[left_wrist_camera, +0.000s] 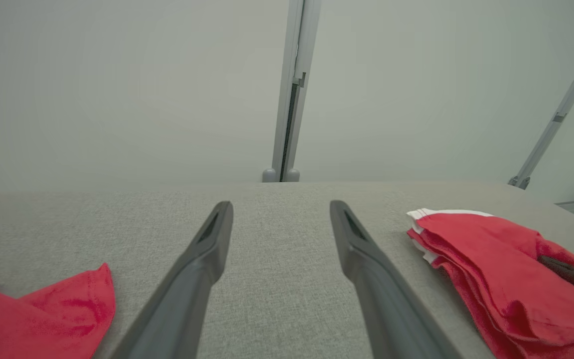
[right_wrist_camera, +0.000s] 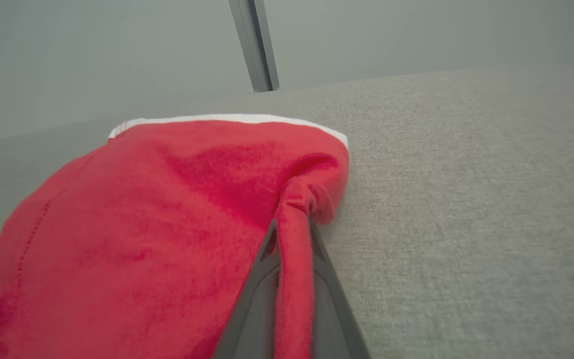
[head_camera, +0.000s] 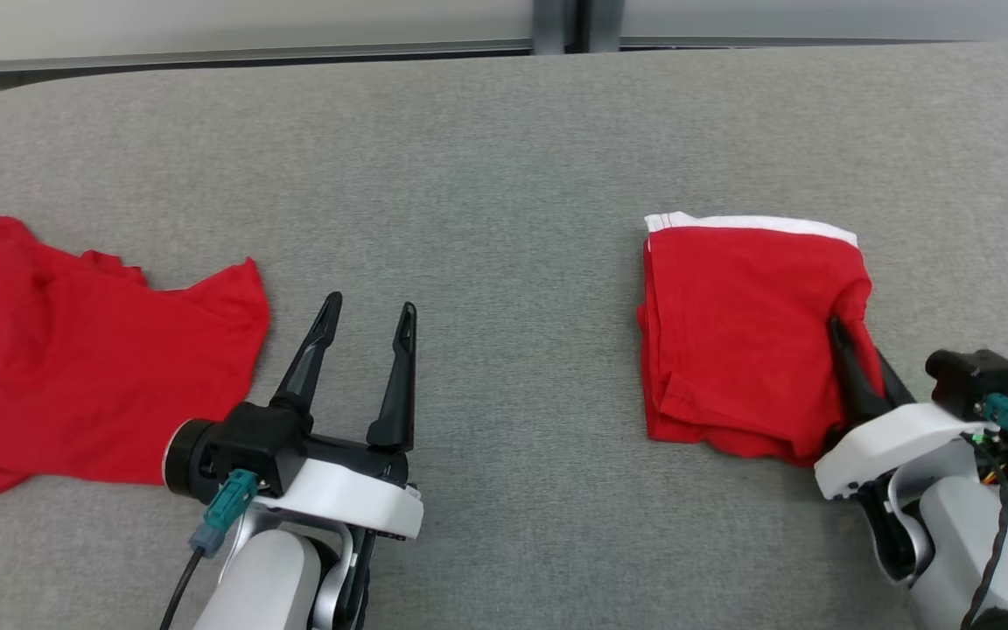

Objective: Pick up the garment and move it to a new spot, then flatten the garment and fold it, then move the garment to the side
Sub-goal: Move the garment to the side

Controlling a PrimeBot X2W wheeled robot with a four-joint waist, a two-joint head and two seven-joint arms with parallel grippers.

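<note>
A folded red garment (head_camera: 740, 332) with a white band along its far edge lies on the right half of the grey table (head_camera: 504, 157). My right gripper (head_camera: 845, 337) is shut on a pinch of its right edge; in the right wrist view the red cloth (right_wrist_camera: 294, 239) is squeezed between the two fingers. In the left wrist view the folded garment (left_wrist_camera: 486, 259) lies to the right. My left gripper (head_camera: 368, 311) stands open over bare table near the middle, with nothing between its fingers (left_wrist_camera: 207, 249).
A second red garment (head_camera: 75, 359) lies spread and rumpled at the table's left, its corner (left_wrist_camera: 48, 314) close to my left gripper. A pale wall with a grey post (left_wrist_camera: 292, 89) stands beyond the table's far edge.
</note>
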